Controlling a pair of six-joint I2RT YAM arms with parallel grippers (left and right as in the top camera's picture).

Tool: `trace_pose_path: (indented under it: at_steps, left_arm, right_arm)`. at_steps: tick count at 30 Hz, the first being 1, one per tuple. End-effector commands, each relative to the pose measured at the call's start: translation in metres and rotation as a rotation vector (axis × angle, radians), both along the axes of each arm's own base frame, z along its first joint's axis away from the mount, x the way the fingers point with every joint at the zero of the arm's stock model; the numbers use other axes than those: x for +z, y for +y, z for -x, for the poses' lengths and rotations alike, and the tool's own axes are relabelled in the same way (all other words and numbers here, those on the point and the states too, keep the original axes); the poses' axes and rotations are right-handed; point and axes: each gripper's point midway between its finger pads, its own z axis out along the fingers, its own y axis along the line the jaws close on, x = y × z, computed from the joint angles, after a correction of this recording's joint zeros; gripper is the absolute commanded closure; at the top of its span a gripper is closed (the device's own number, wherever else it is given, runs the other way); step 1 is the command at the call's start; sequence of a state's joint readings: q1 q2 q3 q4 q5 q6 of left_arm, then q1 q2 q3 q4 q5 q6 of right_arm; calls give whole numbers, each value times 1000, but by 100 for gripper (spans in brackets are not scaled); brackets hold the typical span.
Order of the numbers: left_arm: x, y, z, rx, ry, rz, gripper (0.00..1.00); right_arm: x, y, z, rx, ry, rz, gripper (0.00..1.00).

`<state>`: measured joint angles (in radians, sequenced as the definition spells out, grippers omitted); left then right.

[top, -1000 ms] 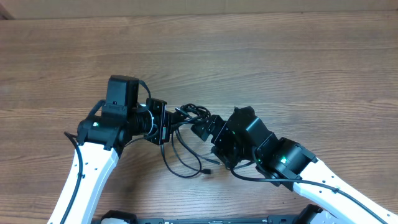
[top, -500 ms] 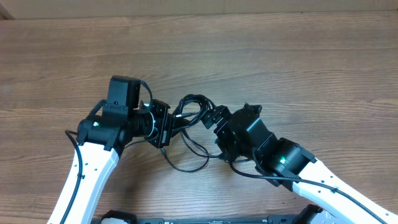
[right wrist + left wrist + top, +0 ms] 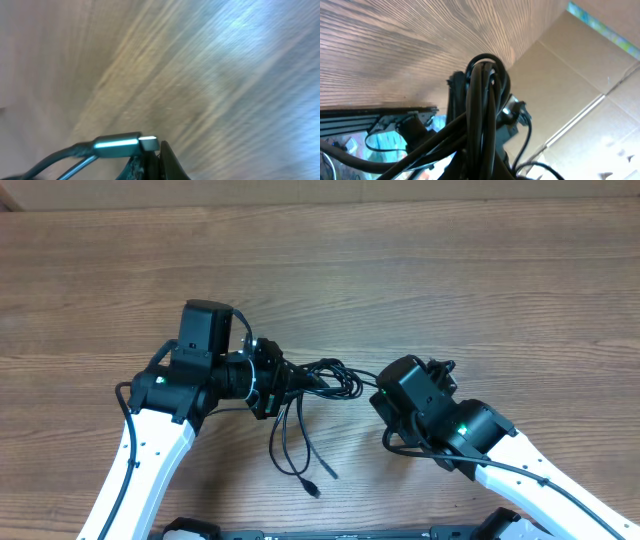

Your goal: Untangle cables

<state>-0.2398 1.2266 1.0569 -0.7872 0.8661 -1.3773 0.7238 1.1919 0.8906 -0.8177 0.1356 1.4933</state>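
Observation:
The cables (image 3: 318, 377) are thin black cords knotted into a small bundle between the two arms. My left gripper (image 3: 283, 378) is shut on that bundle. In the left wrist view the looped cords (image 3: 485, 95) fill the middle and hide the fingers. Loose strands (image 3: 292, 442) trail toward the front edge and end in small plugs (image 3: 314, 491). In the right wrist view my right gripper (image 3: 159, 150) has its jaws pressed together, and a dark plug with a silvery tip (image 3: 125, 145) lies right at its fingertips. From overhead the right fingers are hidden under the wrist block (image 3: 412, 392).
The wooden table (image 3: 480, 270) stretches away behind both arms. A cardboard strip (image 3: 300, 190) runs along its far edge. The right arm's own thicker black cable (image 3: 430, 462) loops under its wrist. The arm mounts (image 3: 330, 532) sit at the front edge.
The right gripper has gone from open to shut and pulled back to the right, away from the bundle. The loose strands now hang longer toward the front edge. The left gripper has edged right.

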Motion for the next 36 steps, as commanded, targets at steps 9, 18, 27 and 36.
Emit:
trace_pose_path:
  at_steps: [9, 18, 27, 36]
  left_arm:
    - [15, 25, -19, 114, -20, 32, 96]
    - [8, 30, -23, 111, -73, -32, 96]
    - [13, 29, -27, 116, -92, -11, 96]
    - [14, 28, -26, 112, -89, -8, 96]
  right_arm:
    - [-1, -28, 7, 203, -28, 195, 63]
    - [77, 18, 18, 253, -158, -203, 39]
    - [80, 43, 33, 19, 89, -500, 42]
    - [71, 74, 13, 36, 127, -566, 42]
